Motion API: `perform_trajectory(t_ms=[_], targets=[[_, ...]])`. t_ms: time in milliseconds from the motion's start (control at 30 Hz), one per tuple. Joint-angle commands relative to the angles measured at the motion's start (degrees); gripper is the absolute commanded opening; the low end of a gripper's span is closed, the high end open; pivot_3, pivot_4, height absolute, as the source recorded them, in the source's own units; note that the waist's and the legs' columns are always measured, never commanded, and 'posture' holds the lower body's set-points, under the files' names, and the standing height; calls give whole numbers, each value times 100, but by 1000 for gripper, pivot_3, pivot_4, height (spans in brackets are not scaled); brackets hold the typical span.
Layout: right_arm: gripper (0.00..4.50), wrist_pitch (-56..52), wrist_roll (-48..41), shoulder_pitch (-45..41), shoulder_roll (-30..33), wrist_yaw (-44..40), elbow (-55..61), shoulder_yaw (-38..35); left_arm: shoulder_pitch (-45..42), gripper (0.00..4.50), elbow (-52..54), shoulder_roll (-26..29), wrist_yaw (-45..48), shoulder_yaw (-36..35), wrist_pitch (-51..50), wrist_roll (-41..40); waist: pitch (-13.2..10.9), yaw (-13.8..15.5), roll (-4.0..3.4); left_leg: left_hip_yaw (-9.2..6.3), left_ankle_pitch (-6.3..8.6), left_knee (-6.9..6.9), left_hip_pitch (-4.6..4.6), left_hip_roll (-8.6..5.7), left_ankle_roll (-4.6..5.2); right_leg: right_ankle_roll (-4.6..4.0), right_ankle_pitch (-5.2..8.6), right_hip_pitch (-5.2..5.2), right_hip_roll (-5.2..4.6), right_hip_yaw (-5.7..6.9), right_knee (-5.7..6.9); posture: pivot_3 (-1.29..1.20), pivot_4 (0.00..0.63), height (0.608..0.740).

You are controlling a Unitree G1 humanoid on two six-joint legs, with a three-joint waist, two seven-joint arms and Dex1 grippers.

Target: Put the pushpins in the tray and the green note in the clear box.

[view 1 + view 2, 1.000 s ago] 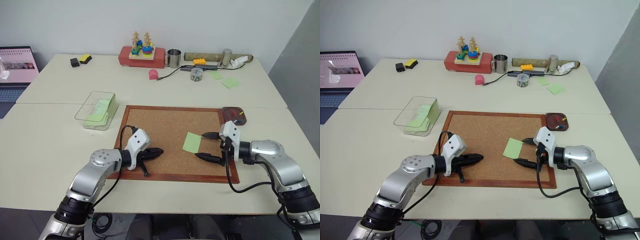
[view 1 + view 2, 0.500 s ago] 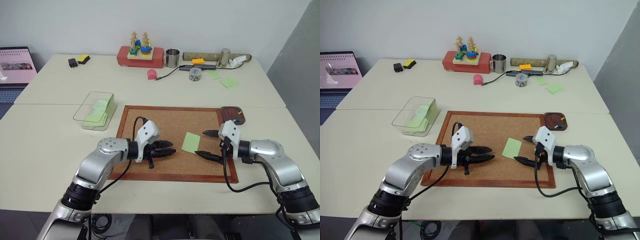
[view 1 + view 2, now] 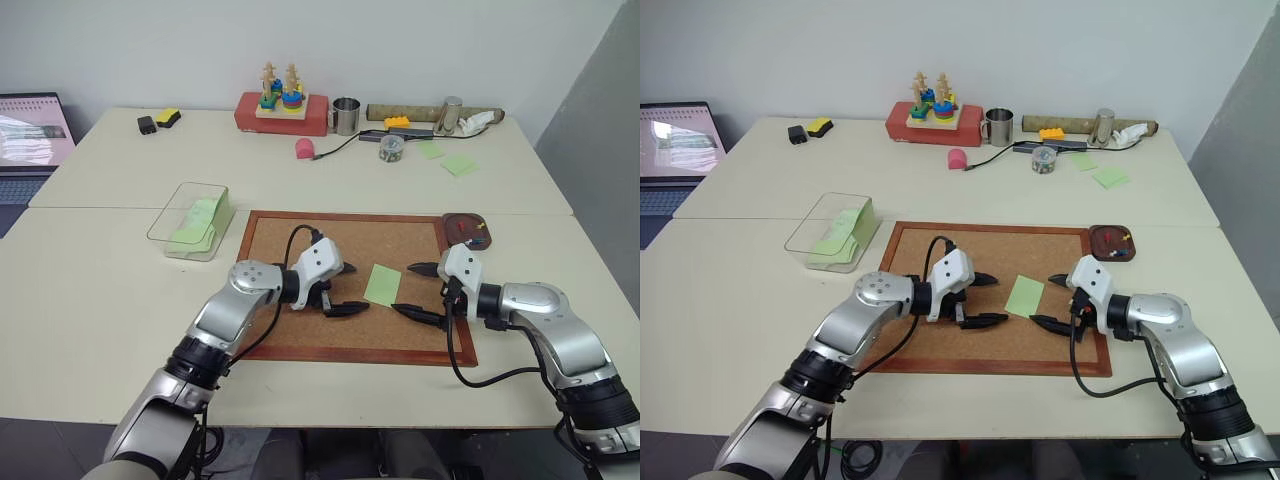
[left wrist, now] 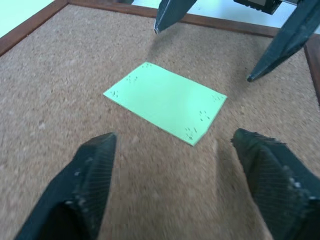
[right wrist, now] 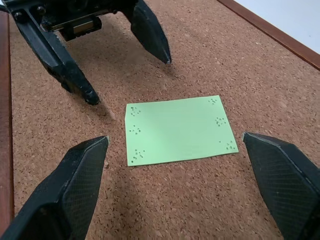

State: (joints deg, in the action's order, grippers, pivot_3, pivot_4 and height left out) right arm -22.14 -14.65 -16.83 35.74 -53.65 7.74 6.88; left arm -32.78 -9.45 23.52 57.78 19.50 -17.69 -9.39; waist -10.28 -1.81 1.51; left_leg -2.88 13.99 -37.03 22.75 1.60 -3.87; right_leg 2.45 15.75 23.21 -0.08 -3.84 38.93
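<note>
The green note (image 3: 382, 284) lies flat on the corkboard (image 3: 300, 240), in the right half of the board and apart from its wooden frame, with small pinholes showing at each of its corners in the wrist views. The left hand (image 3: 345, 290) hangs just over the cork on the note's left side, its two black fingers spread wide and empty, the tips pointing toward the note without touching it. The right hand (image 3: 417, 290) faces it from the note's right side, likewise spread wide and holding nothing, one finger tip near the note's far right corner and the other near its near right corner. The note sits between the two hands. The tray (image 3: 467, 228) rests on the desk (image 3: 90, 290) just off the far right corner of the corkboard, touching or nearly touching its frame, and the pushpins (image 3: 474, 236) lie inside it, red and yellow heads among them. The clear box (image 3: 190, 220) stands on the desk just beyond the corkboard's far left corner, with a pile of green notes (image 3: 198, 224) inside. Along the far edge of the desk are a red block with a stacking toy (image 3: 283, 110), a metal cup (image 3: 346, 115) and two loose green notes (image 3: 448, 158).
</note>
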Motion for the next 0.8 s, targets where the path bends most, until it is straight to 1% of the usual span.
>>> perform_trajectory(t_ms=[33,133,300,433,633,800], targets=[[4500,113,80,-92,28,57,141,-31,-263,4462,-361,-154,66,118,391,241,0,-1,0,0,0,0,0,0,0,-1,-1,0,0,0,0,0,150,740],[4500,169,212,-146,14,92,71,77,-353,4462,-599,-212,195,223,572,384,0,-8,0,-1,0,2,-1,0,0,-4,-2,0,1,0,0,0,150,740],[4500,69,173,-115,18,98,122,7,-520,4462,-935,-434,203,219,770,491,0,-2,0,-1,0,-1,1,0,0,-3,-2,0,1,0,1,0,150,740],[4500,34,176,-68,39,133,184,-3,-502,4462,-913,-482,288,141,752,443,0,0,0,-1,0,-2,3,-2,0,-5,-3,0,0,0,0,0,150,740],[4500,162,287,-75,-57,115,249,235,-321,4462,-610,-192,565,20,546,348,0,-4,0,-3,0,-1,2,-1,0,-9,-5,0,0,2,1,0,150,740],[4500,382,514,-325,-235,160,-92,500,-231,4462,-343,40,599,-124,329,277,0,-31,0,-4,0,0,-2,3,0,-9,-5,1,4,2,4,0,150,740]])
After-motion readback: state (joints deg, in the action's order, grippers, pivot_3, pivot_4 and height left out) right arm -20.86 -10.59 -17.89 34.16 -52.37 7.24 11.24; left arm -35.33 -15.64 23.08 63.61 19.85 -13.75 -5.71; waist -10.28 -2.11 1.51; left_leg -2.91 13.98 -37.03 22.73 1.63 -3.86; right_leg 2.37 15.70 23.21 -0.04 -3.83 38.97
